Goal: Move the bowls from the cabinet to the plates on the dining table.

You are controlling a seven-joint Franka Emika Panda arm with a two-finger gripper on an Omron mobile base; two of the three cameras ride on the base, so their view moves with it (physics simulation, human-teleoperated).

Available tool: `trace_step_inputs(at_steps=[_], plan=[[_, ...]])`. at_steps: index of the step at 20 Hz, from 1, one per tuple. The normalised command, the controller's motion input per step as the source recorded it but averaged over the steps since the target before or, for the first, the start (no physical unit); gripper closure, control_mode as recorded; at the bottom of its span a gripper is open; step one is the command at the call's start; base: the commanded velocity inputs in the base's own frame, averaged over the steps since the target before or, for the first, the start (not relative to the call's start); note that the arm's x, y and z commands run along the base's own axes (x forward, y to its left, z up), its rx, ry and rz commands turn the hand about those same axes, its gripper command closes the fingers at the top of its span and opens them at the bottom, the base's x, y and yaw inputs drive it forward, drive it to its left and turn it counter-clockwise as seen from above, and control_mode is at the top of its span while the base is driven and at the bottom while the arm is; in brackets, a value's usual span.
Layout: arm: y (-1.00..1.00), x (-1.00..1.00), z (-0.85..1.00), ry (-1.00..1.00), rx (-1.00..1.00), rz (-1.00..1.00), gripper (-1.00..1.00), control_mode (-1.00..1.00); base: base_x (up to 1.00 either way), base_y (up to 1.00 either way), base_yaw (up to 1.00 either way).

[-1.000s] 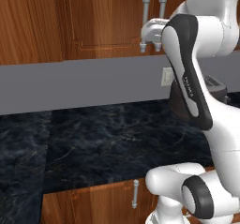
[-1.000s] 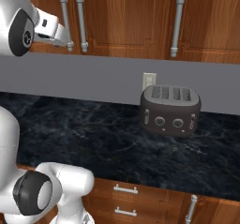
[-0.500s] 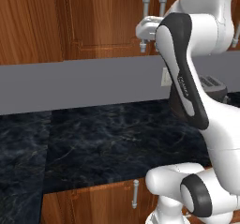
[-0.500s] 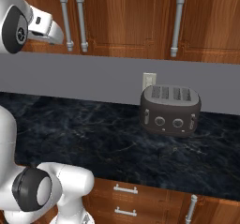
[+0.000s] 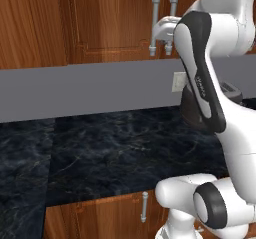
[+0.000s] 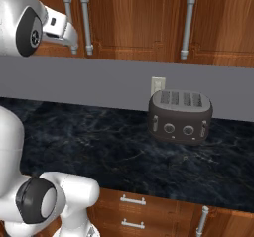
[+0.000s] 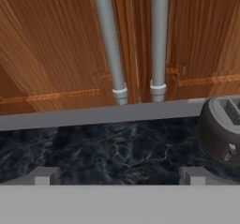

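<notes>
The cabinet (image 5: 110, 23) is a reddish-brown wall unit with both panelled doors shut, so the bowls are hidden. Its two silver bar handles (image 7: 108, 45) hang side by side at the door seam. My gripper (image 5: 161, 33) is raised to the lower ends of those handles, close in front of them without touching. In the right base view the gripper (image 6: 74, 41) points at the same pair of handles (image 6: 85, 23). The fingertips (image 7: 44, 176) stand wide apart, so the gripper (image 7: 119, 176) is open and holds nothing. The plates and dining table are out of view.
A dark four-slot toaster (image 6: 179, 116) stands on the black marble counter (image 6: 99, 142) against the grey backsplash, right of my arm. A white wall outlet (image 6: 158, 86) sits just above it. Low drawers with silver handles (image 6: 131, 200) run under the counter.
The hand has edged slightly closer to the cabinet handles. The jaws stay wide open and the doors remain shut.
</notes>
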Motion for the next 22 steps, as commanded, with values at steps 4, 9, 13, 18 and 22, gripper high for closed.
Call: trace_step_inputs(at_steps=[4,9,13,18,22], plan=[[-0.09,0.45,0.01,0.0,0.0,0.0,-1.0,-1.0,0.0,0.0,0.0],[0.0,0.5,0.01,0.0,0.0,0.0,-1.0,-1.0,0.0,0.0,0.0],[0.0,0.5,0.09,0.03,0.0,0.0,-1.0,-1.0,0.0,0.0,0.0],[0.0,0.39,0.03,0.01,0.0,0.0,-1.0,-1.0,0.0,0.0,0.0],[0.0,0.42,0.04,0.0,0.0,0.0,-1.0,-1.0,0.0,0.0,0.0]])
